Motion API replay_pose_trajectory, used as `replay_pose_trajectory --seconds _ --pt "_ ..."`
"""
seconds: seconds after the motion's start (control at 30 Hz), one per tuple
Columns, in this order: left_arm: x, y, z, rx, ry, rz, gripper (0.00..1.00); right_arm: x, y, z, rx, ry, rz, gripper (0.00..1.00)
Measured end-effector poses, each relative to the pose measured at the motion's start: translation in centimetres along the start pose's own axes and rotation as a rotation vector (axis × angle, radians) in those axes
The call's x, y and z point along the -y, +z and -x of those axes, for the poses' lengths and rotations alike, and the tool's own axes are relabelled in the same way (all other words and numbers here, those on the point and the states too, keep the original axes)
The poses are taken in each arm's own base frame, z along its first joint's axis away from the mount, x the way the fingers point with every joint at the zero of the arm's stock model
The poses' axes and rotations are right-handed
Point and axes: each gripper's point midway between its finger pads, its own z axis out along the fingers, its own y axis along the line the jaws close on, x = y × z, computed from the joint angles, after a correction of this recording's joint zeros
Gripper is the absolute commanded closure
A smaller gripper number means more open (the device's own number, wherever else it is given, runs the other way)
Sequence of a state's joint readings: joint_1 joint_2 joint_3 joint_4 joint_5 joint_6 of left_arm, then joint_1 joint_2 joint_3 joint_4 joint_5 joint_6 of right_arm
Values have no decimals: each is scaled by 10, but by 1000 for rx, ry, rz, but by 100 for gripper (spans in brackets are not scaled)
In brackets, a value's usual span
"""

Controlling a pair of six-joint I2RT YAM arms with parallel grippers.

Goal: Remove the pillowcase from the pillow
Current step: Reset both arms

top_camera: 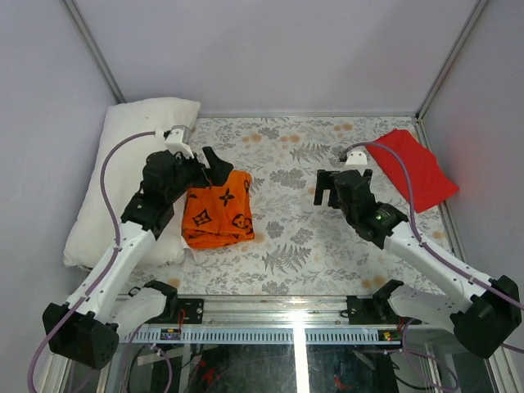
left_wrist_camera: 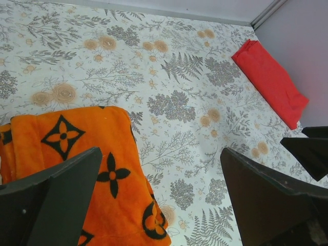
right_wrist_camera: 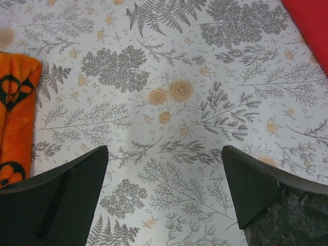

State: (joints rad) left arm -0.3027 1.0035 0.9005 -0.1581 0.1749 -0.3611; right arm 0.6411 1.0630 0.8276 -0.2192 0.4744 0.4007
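While left hand (left_wrist_camera: 160, 154), right hand (right_wrist_camera: 164, 151) gape, folded orange black-motif pillowcase (top_camera: 218, 209) lies beside pillow (top_camera: 147, 113).

2 units: left arm (top_camera: 115, 262), right arm (top_camera: 434, 266). White links, black joints, lilac cables (top_camera: 104, 176). Left gripper (left_wrist_camera: 160, 149) and right gripper (right_wrist_camera: 164, 148) are matte black.

A folded red cloth (top_camera: 422, 169) lies at two o'clock on the floral desk cover (top_camera: 303, 237), printed with grey ferns and tan blossoms. A metal rail (top_camera: 295, 334) runs along the six o'clock edge.
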Motion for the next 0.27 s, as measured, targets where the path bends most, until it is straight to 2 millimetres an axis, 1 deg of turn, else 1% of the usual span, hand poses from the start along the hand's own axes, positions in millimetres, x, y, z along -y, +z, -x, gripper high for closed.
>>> replay_pose_trajectory --seconds 0.1,0.27 --pt "-2 -1 -1 1 3 6 0 -1 1 -5 -11 -17 15 1" --pt "-5 0 -2 3 8 17 0 -11 3 0 -2 3 72 1"
